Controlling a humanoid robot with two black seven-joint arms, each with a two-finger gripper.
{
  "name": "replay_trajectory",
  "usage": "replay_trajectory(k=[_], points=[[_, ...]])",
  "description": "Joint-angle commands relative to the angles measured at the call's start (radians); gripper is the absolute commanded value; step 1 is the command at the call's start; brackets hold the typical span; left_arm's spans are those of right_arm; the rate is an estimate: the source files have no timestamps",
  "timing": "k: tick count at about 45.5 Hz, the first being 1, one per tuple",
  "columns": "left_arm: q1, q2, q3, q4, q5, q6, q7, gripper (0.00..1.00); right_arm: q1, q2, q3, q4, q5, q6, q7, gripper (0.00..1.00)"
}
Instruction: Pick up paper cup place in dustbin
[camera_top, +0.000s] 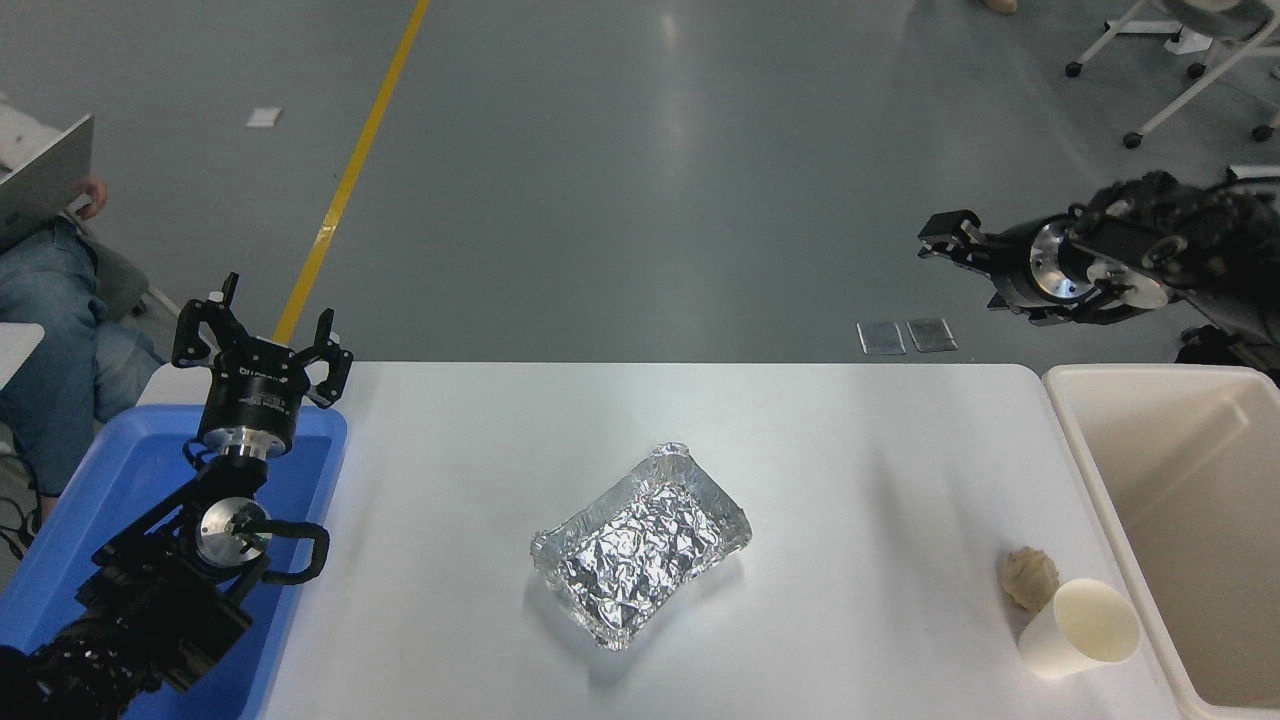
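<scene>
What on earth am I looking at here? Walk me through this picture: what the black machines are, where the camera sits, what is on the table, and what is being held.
This is a single view from a camera high on a robot, looking down over its white table. The black machines are its two arms. The left gripper hangs open over a blue tub at the lower left. The right gripper is raised beyond the table's far right corner, pointing left; it is open. Neither holds anything. On the table lie a crinkled foil tray, a crumpled paper ball and, right beside it, the paper cup, tipped so its inside shows. The beige dustbin stands at the table's right edge. A person sits at the far left.
</scene>
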Motion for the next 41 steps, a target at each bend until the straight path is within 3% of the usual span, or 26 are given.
replay_trajectory(k=[1, 18, 41], points=[[0.000, -0.001, 0.000, 0.001, 0.000, 0.000, 0.000, 0.99, 0.111, -0.064, -0.075, 0.242, -0.239, 0.050, -0.013, 1.00], [0.000, -0.001, 0.000, 0.000, 0.000, 0.000, 0.000, 0.99, 0.261, -0.298, -0.116, 0.638, -0.513, 0.086, -0.009, 1.00], [0.000, -0.001, 0.000, 0.000, 0.000, 0.001, 0.000, 0.99, 0.200, -0.469, -0.141, 0.717, -0.595, 0.075, -0.006, 1.00]])
